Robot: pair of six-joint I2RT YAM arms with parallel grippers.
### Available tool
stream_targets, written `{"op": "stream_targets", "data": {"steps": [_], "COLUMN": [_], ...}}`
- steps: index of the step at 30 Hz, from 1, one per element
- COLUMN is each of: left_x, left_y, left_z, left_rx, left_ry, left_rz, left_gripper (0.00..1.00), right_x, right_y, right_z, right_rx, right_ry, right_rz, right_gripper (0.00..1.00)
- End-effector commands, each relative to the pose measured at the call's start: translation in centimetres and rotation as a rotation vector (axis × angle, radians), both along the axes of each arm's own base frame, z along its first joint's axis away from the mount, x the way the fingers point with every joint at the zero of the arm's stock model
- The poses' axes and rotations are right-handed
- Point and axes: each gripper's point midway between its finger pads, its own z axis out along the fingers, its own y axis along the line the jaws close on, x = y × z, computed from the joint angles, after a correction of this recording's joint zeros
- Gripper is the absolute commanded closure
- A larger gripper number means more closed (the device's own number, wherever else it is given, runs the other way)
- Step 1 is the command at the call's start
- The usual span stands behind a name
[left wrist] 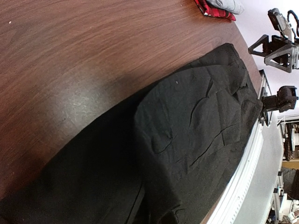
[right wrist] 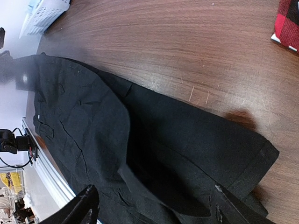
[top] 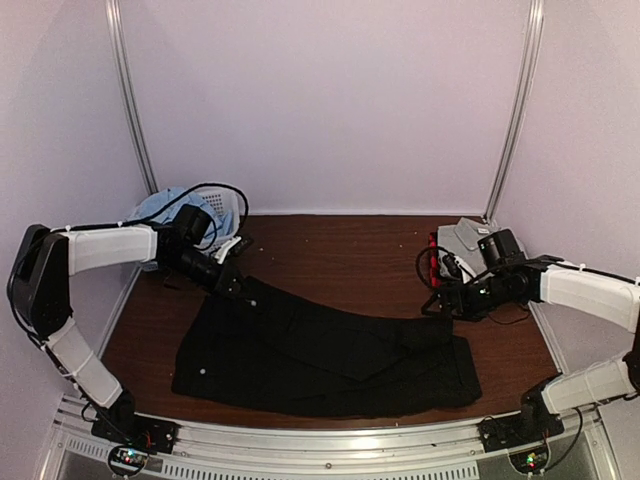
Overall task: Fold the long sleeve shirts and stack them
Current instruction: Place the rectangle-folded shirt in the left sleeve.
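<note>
1. Four shirts are showing: one black shirt (top: 320,350), one grey shirt (top: 465,236), one red-and-black plaid shirt (top: 433,256) and one light blue shirt (top: 160,207).
2. One white mesh basket (right wrist: 44,16) is sitting at the upper left of the table (top: 330,250), with the light blue shirt bunched at it.
3. The black shirt is lying spread across the centre of the table, near the bottom edge. It is partly folded, with one layer lying doubled over another, and it is creased and wrinkled.
4. The grey shirt is resting folded on the plaid one at the right of the table, well apart from the black shirt.
5. The left gripper (top: 232,280) is sitting at the black shirt's upper left corner with its jaws pressed together. Whether cloth is pinched between them cannot be told.
6. The right gripper (right wrist: 154,189) is hovering over the black shirt's right end with its jaws spread wide and gripping nothing.
</note>
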Motion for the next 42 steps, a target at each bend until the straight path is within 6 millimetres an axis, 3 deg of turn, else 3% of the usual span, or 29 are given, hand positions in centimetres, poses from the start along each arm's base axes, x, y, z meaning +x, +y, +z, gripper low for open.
{"op": "stream_targets", "data": {"steps": [1, 15, 25, 30, 33, 37, 42], "left_x": [-0.2, -2.7, -1.0, -0.2, 0.4, 1.5, 2.5], "left_y": [0.9, 2.4, 3.8, 5.5, 7.6, 9.6, 9.2], "left_z": [0.8, -2.4, -5.0, -6.5, -7.4, -6.6, -2.1], "left_rx": [-0.016, 0.035, 0.146, 0.257, 0.376, 0.465, 0.425], "left_ry": [-0.015, 0.055, 0.072, 0.068, 0.049, -0.019, -0.163], "left_rz": [0.033, 0.070, 0.173, 0.244, 0.316, 0.398, 0.442], "left_gripper": [1.00, 1.00, 0.99, 0.91, 0.82, 0.66, 0.57], "right_x": [0.2, -0.5, -0.7, 0.0, 0.7, 1.5, 0.9], "right_y": [0.6, 2.6, 2.9, 1.8, 0.7, -0.6, 0.2], "right_z": [0.0, -3.2, -4.8, -5.6, -5.5, -3.7, -1.6], "right_rx": [0.033, 0.042, 0.010, -0.070, -0.143, -0.230, -0.282], "right_ry": [-0.019, 0.049, 0.068, 0.069, 0.049, -0.014, -0.068], "right_rz": [0.015, 0.044, 0.045, 0.001, -0.042, -0.094, -0.084], "right_gripper": [0.17, 0.18, 0.20, 0.21, 0.22, 0.24, 0.24]}}
